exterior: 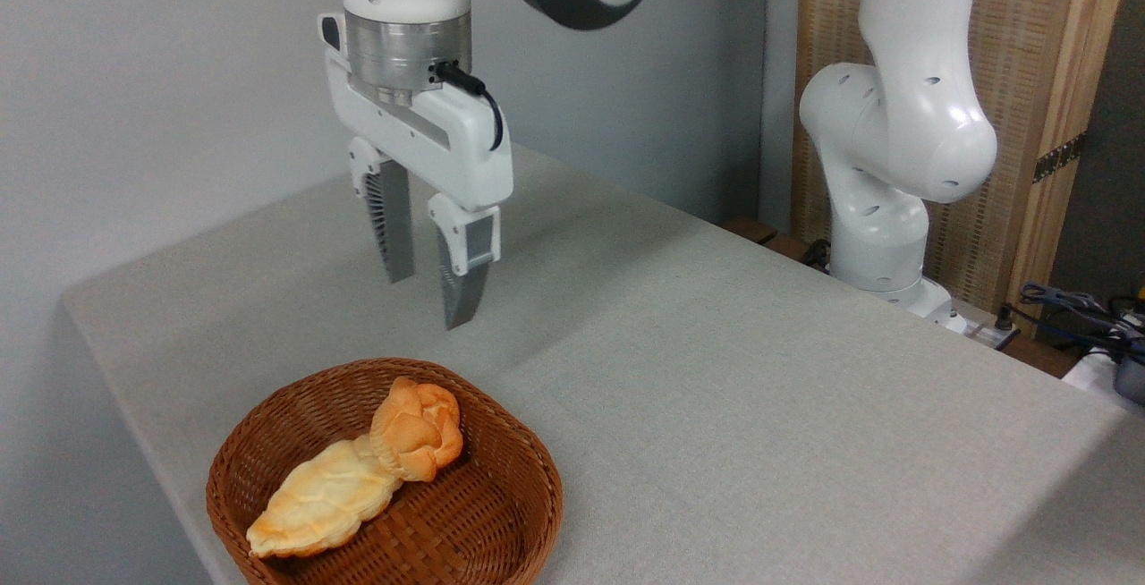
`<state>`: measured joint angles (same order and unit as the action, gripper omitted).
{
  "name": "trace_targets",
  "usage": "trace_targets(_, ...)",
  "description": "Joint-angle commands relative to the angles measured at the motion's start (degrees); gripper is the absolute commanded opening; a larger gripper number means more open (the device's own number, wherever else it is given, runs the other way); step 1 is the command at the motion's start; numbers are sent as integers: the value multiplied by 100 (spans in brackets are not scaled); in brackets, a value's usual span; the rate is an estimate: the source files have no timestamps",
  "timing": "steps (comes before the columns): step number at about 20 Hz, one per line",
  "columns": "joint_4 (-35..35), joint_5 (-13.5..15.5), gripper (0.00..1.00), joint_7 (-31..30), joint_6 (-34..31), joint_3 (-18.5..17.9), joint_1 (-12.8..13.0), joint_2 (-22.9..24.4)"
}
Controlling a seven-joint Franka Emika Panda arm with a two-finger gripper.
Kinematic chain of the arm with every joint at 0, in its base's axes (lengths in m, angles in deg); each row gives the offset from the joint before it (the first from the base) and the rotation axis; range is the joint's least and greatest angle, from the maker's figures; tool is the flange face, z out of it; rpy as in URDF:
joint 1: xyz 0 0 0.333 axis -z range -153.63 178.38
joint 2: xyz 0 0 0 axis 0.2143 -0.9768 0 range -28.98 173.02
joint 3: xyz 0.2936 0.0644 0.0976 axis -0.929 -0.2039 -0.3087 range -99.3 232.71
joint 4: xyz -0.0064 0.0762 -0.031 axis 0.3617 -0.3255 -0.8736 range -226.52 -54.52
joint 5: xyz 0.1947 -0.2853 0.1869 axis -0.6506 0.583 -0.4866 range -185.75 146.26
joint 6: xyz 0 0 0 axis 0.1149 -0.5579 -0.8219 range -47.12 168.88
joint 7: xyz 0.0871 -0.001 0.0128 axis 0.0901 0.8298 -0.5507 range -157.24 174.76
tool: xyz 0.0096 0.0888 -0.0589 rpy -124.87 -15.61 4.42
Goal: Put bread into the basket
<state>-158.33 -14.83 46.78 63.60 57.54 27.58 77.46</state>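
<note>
The small orange-golden knotted bun [417, 428] lies inside the reddish-brown wicker basket [501, 513] at the table's near left, resting against the upper end of a longer, paler braided loaf [315, 499]. My gripper [428, 301] hangs open and empty well above the basket's far rim, a little to the right of the bun, fingers pointing down.
The grey cloth-covered table [716, 370] stretches to the right of the basket. The arm's white base [881, 209] stands at the table's far right edge. Cables [1073, 308] lie beyond it, in front of a wooden panel.
</note>
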Motion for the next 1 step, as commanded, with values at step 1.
trace_targets(1, 111, -228, 100, -250, -337, -51, 44, -52)
